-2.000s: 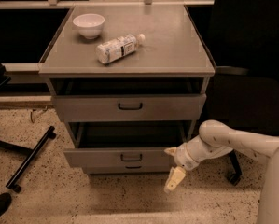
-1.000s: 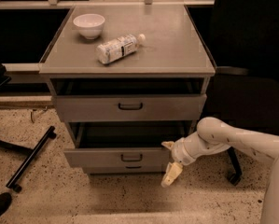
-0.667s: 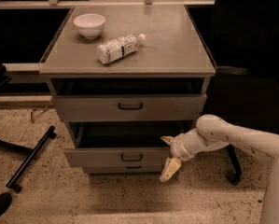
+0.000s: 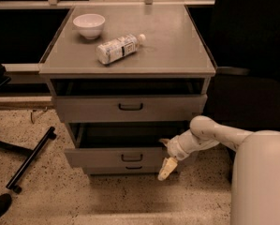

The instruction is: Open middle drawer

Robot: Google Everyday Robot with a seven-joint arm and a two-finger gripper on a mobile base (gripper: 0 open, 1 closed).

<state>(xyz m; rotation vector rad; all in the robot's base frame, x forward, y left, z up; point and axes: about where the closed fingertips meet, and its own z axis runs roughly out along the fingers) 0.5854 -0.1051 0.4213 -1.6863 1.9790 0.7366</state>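
The grey cabinet [image 4: 195, 74] has three drawers. The middle drawer [image 4: 106, 157], with a small black loop handle [image 4: 131, 157], stands pulled out, showing a dark opening above its front panel. My gripper [image 4: 164, 156] is at the right end of that front panel, and my white arm [image 4: 214, 136] reaches in from the right. One cream finger [image 4: 167, 168] hangs down in front of the panel. The other fingertip [image 4: 163, 140] shows just above the panel's top edge. The fingers stand apart and hold nothing.
The top drawer [image 4: 92, 108] sits slightly out. The bottom drawer's handle [image 4: 134, 167] peeks out below the middle one. A white bowl [image 4: 89, 25] and a lying plastic bottle [image 4: 118, 48] rest on the cabinet top. A black chair leg [image 4: 29, 159] lies on the speckled floor to the left.
My gripper has moved left, from beside the cabinet's lower right to the right end of the middle drawer's front. The drawers have not visibly moved.
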